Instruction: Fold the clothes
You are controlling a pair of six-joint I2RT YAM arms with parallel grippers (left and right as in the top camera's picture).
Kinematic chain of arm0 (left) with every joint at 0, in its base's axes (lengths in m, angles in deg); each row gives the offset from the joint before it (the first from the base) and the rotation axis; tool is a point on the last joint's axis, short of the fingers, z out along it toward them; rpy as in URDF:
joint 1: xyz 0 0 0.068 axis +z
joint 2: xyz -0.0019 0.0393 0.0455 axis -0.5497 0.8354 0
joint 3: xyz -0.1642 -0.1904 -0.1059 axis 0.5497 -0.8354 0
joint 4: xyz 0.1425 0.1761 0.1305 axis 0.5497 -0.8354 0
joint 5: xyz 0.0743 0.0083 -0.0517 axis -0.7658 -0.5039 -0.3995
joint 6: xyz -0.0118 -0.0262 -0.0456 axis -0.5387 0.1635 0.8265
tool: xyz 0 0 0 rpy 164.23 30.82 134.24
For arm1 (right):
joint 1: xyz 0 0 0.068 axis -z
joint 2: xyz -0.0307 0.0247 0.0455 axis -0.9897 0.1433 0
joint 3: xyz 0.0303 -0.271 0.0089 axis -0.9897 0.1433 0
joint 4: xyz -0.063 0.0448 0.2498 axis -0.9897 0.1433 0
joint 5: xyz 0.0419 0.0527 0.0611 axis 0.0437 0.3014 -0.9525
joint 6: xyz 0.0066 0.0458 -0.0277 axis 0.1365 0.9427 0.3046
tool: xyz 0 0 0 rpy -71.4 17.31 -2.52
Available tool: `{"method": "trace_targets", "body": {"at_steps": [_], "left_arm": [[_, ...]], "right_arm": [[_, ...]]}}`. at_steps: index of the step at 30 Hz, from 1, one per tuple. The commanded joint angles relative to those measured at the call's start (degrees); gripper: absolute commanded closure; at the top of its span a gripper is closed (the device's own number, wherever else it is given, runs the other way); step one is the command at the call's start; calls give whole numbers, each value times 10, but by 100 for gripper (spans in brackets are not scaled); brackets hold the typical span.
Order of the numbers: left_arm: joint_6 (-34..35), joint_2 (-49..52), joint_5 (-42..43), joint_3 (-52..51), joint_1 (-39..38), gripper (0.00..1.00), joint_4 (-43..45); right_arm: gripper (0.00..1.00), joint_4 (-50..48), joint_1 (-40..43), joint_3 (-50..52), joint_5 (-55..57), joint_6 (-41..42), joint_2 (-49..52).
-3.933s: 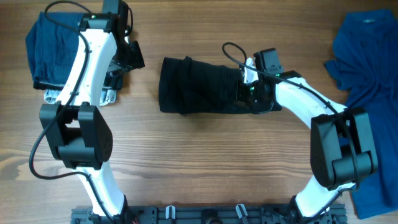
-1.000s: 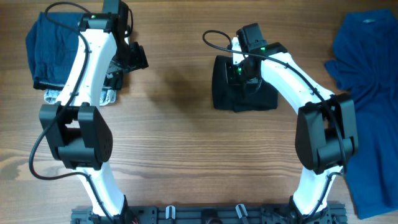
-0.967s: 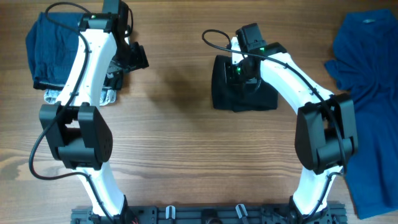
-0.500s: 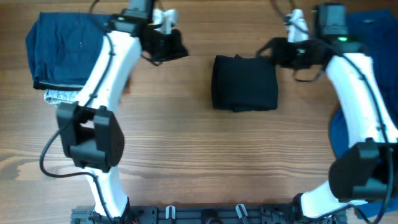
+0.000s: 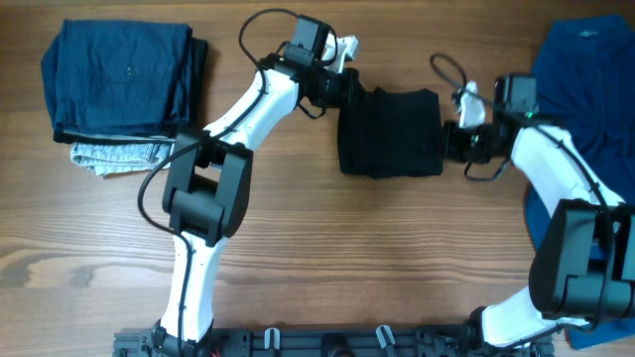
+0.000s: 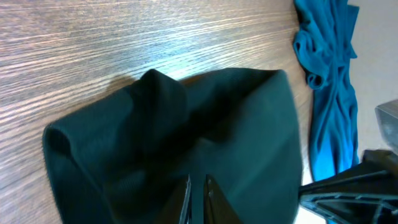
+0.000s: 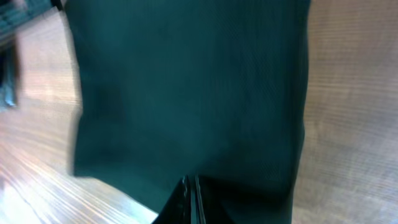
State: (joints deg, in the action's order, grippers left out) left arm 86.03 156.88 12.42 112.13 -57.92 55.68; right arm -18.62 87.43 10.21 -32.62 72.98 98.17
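Observation:
The black shirt (image 5: 389,131) lies folded into a compact rectangle at the table's middle. It fills the left wrist view (image 6: 186,137) and the right wrist view (image 7: 186,87). My left gripper (image 5: 349,89) is at its upper left edge, and its fingertips (image 6: 198,185) are closed to a thin gap on the black fabric. My right gripper (image 5: 451,139) is at its right edge, with fingertips (image 7: 189,185) pressed together at the shirt's near hem. The royal-blue shirt (image 5: 585,89) lies crumpled at the far right and also shows in the left wrist view (image 6: 329,81).
A stack of folded dark blue garments (image 5: 119,79) sits at the back left on a grey-white folded piece (image 5: 119,154). Bare wooden table (image 5: 327,248) runs along the front. The right arm lies over the blue shirt's edge.
Both arms have moved in to the folded black shirt, the left from the upper left, the right from the upper right. Both grippers now sit at its edges. The shirt has been folded shorter.

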Motion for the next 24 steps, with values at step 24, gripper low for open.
{"method": "trace_targets", "body": {"at_steps": [24], "left_arm": [[-30, -122, -45, 20, -3, 78, -157]], "right_arm": [[96, -174, -2, 14, 10, 93, -49]]}}
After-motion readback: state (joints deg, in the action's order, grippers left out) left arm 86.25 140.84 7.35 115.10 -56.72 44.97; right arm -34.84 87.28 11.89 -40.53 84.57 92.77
